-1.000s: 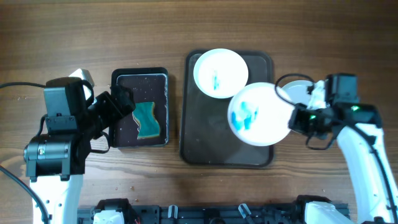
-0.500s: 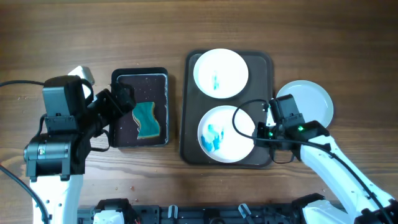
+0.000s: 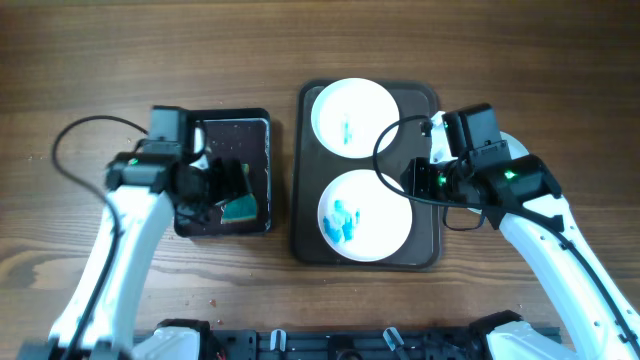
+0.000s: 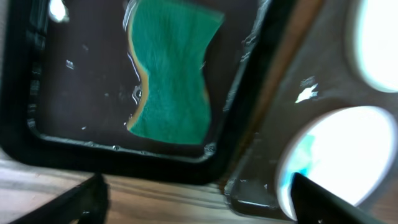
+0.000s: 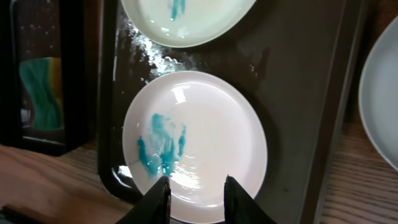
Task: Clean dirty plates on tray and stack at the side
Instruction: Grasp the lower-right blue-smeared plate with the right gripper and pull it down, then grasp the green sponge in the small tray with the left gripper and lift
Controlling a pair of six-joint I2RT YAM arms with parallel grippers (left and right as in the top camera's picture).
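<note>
Left fingers released wide above the green sponge in the black tray; right fingers slightly parted, empty, over the smeared plate at the brown tray's 6 o'clock.

Table: bears two trays side by side.
Large tray, right of centre: holds two plates, the far plate at its far end and the near plate at its near end, close together.
Third plate: on the table, just right of the large tray.
Small tray, left of the large tray: holds a sponge in its near right corner.
</note>
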